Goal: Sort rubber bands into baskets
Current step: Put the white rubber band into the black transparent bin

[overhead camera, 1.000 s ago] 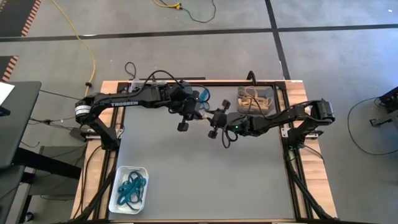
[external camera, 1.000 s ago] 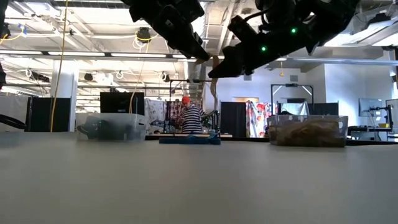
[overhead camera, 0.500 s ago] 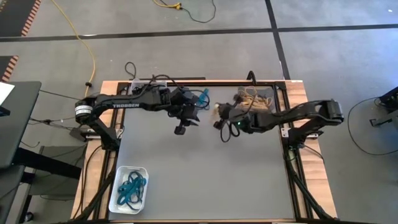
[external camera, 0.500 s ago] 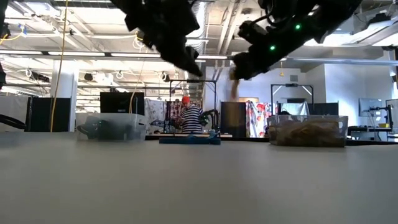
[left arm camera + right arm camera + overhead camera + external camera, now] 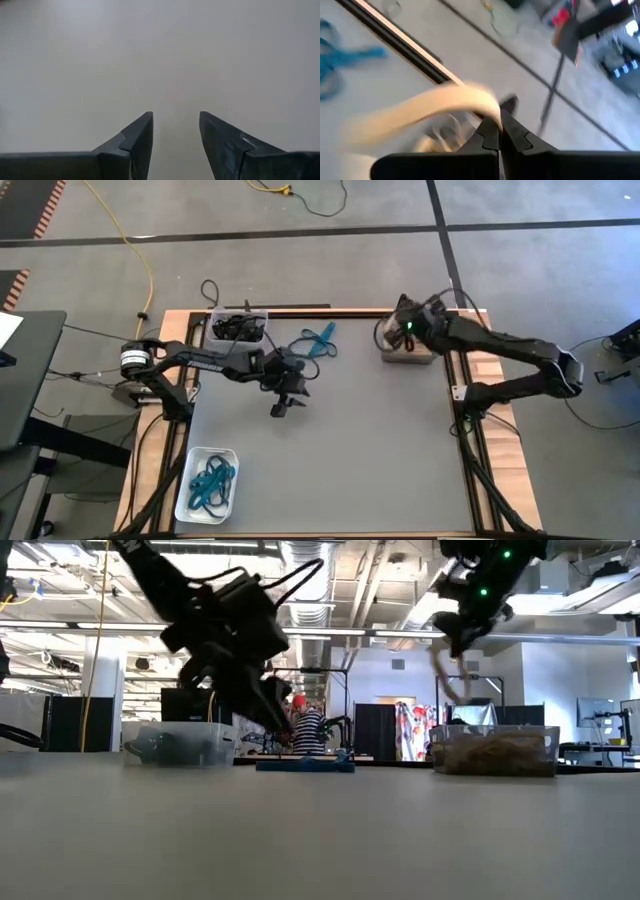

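Note:
My right gripper (image 5: 499,125) is shut on a tan rubber band (image 5: 445,102) and hangs above the clear basket (image 5: 493,750) of tan bands at the table's far right (image 5: 425,358). My left gripper (image 5: 175,116) stands open over bare table left of centre (image 5: 281,404), pointing slantwise down with nothing between its fingers. A few teal bands (image 5: 320,340) lie loose on the table near the far edge. The other clear basket (image 5: 238,327) holds black bands at the far left. The white basket (image 5: 207,483) holds teal bands at the near left. My right gripper pinches the tan band between its two fingertips at one spot of the loop (image 5: 487,111). The band is lifted clear. It hangs slack below the fingers (image 5: 443,675), just above the clear basket.
The table's middle and near right are bare grey surface. Black frame rails (image 5: 462,410) run along the table's sides. A yellow cable (image 5: 130,240) lies on the floor beyond the far edge. A person (image 5: 303,725) shows far off in the room behind.
The tan band hung between both grippers over the table's far middle. It has gone with my right gripper alone, which rose and swung toward the far right, over the clear basket. My left gripper has sunk toward the table and drawn a little to the near left.

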Motion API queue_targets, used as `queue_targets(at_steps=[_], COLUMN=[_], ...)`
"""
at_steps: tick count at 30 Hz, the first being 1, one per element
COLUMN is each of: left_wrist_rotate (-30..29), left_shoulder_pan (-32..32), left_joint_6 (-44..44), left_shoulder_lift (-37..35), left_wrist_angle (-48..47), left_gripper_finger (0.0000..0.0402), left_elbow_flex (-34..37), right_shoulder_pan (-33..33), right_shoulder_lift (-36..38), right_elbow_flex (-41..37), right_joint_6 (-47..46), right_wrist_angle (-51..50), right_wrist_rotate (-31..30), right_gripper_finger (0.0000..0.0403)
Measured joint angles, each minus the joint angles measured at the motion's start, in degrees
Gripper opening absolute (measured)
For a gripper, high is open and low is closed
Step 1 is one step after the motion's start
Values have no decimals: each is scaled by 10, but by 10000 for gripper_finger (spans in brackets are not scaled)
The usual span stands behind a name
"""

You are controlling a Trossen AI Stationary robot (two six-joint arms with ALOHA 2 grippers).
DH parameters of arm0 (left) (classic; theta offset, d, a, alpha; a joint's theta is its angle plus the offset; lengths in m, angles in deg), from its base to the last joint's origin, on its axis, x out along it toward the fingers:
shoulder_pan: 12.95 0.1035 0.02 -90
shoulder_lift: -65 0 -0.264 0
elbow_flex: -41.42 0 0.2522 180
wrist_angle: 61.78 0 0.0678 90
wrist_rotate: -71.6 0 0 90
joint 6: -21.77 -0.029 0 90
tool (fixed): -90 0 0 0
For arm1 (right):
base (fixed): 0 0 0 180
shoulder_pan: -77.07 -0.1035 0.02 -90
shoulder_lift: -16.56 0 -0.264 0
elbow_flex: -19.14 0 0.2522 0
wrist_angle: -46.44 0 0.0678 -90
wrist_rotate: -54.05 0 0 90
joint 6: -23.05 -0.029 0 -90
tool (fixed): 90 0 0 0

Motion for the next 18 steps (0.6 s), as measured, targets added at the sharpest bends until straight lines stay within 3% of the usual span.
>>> queue_targets(at_steps=[10,18], left_wrist_rotate=[0,0], left_shoulder_pan=[-21,-25], left_joint_6=[18,13], left_shoulder_lift=[0,0], left_wrist_angle=[33,34], left_gripper_finger=[151,151], left_elbow_flex=[36,36], right_shoulder_pan=[129,132], right_shoulder_lift=[-41,-125], right_elbow_flex=[14,0], right_joint_6=[-25,-42], right_wrist_angle=[-151,-167], right_wrist_rotate=[34,112], right_gripper_finger=[27,32])
